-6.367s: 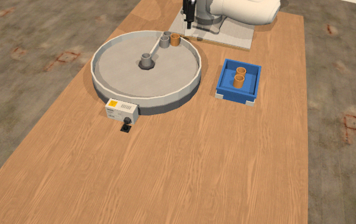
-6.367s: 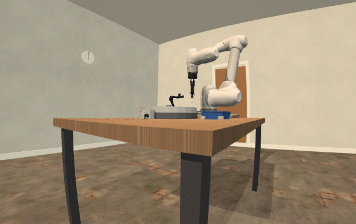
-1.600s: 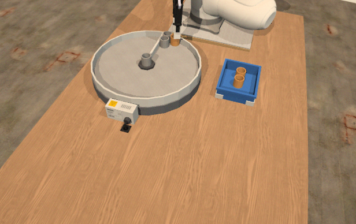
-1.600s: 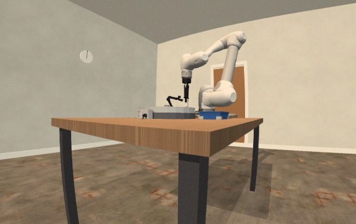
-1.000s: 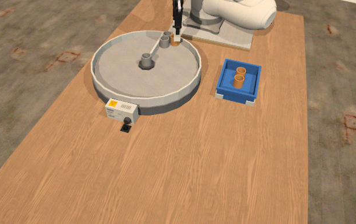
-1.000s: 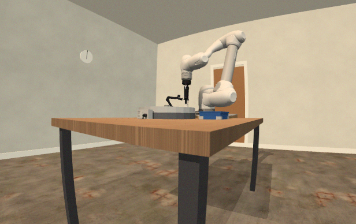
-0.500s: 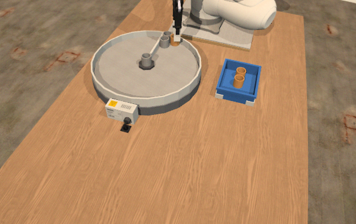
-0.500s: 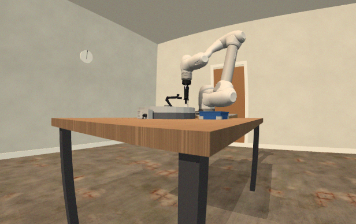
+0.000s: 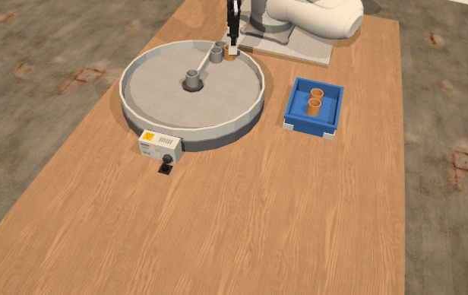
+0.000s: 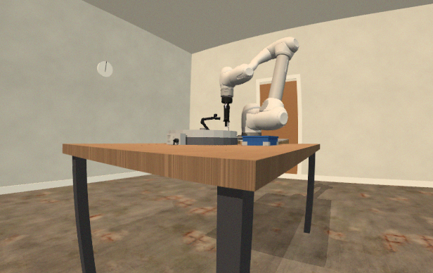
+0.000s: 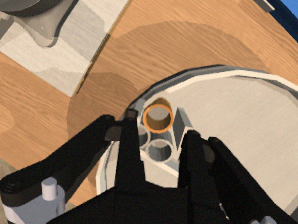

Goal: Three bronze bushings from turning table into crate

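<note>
The grey turning table point(image 9: 192, 89) carries a bronze bushing point(image 9: 229, 55) at its far rim, next to two grey bushings point(image 9: 216, 55) point(image 9: 220, 45) along a radial bar. A third grey cylinder point(image 9: 192, 78) stands at the centre hub. My gripper point(image 9: 232, 49) hangs straight down over the bronze bushing with its fingers partly apart, holding nothing. In the wrist view the bronze bushing point(image 11: 158, 116) lies just past my fingertips, with a grey bushing point(image 11: 160, 149) between them below. The blue crate point(image 9: 314, 106) holds two upright bronze bushings point(image 9: 317, 93) point(image 9: 314, 106).
A white control box point(image 9: 159, 145) sits at the turning table's near edge. The robot's base point(image 9: 288, 34) stands on a plate just behind the table's rim. The crate point(image 10: 260, 140) lies to the right of the turning table point(image 10: 210, 136) on the wooden table.
</note>
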Motion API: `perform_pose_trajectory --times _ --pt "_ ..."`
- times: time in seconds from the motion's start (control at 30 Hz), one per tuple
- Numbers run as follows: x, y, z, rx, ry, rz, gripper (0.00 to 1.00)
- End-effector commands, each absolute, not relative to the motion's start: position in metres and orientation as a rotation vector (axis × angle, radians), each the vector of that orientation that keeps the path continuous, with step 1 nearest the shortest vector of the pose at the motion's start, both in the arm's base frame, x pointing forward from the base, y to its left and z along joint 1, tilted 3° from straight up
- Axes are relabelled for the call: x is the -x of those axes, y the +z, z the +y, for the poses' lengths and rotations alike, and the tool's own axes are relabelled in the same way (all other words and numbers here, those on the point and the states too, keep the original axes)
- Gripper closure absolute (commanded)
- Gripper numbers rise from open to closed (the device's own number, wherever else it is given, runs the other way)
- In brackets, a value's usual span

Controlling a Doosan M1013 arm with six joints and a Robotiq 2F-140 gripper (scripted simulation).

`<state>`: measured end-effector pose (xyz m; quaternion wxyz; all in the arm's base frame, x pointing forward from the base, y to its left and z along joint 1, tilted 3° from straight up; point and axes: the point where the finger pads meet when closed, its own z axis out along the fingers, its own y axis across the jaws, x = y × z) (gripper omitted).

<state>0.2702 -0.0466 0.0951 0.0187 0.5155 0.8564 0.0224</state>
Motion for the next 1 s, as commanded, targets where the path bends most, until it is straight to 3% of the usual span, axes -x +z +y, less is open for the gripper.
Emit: perform_pose_trajectory --times 0.0,0.03,0.97 --pt "-0.2702 0.0951 -0.0466 -1.6 0.07 2.659 0.72" --pt "-0.2702 0.0951 -0.0466 -1.6 0.07 2.659 1.0" --pt "-0.2702 0.0951 -0.0466 -1.6 0.07 2.659 1.0"
